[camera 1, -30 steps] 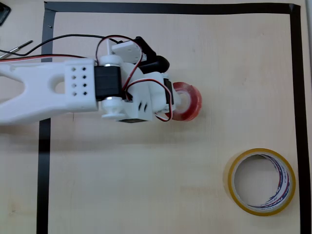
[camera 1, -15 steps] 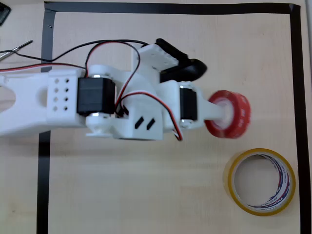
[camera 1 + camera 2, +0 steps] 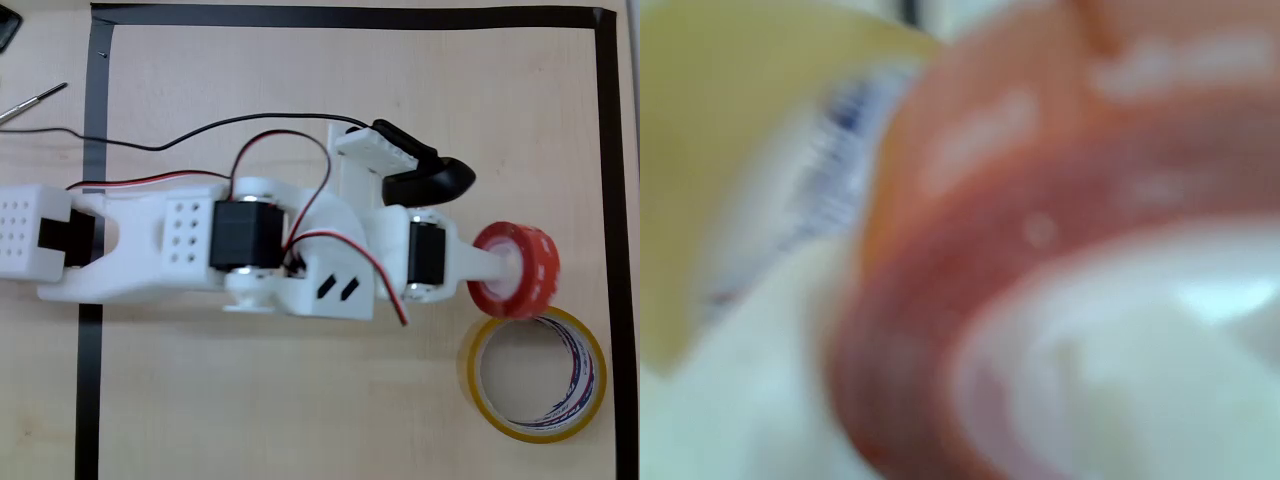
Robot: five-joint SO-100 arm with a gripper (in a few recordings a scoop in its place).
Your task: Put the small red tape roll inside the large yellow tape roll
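In the overhead view my white arm reaches right across the table, and my gripper [image 3: 505,265] is shut on the small red tape roll [image 3: 520,272], one finger through its white core. The roll is held tilted on edge, above the table, overlapping the upper left rim of the large yellow tape roll [image 3: 536,372]. That yellow ring lies flat at the lower right, its hole open. In the wrist view the small red tape roll [image 3: 1060,210] looms blurred and close, with the large yellow tape roll [image 3: 730,150] behind it at the left.
A black tape border [image 3: 610,200] frames the wooden table; its right strip runs close past both rolls. Black and red cables [image 3: 200,135] trail from the arm. A metal tool [image 3: 30,103] lies outside the frame at upper left.
My arm has stretched right and downward, carrying the red roll lifted off the table from the middle to the yellow roll's upper rim. The yellow roll has stayed put.
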